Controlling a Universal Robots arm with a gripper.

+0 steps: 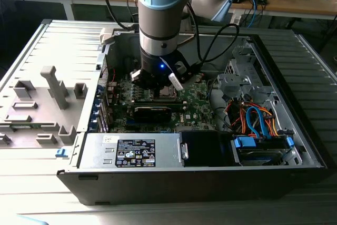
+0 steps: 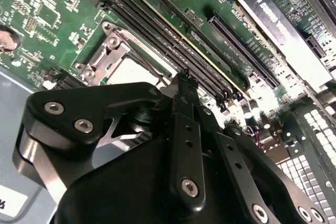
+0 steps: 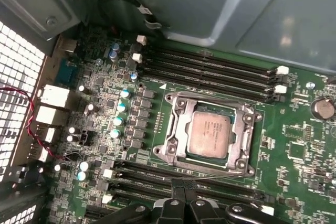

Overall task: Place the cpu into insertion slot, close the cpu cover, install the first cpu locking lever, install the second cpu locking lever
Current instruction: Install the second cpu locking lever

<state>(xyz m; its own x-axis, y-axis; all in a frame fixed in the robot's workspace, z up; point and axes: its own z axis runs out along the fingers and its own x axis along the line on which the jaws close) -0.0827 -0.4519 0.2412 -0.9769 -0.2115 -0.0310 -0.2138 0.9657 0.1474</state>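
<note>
Gripper: fingers pinched together, grasping nothing, hovering just beside the slot. Cpu: sitting in the slot, cover lying down around it. Risk, as judged: fingertips catching the memory slots flanking the socket, or scraping the board. Surroundings, exterior view: cable bundle lying to the right; case wall crowding the left.
</note>
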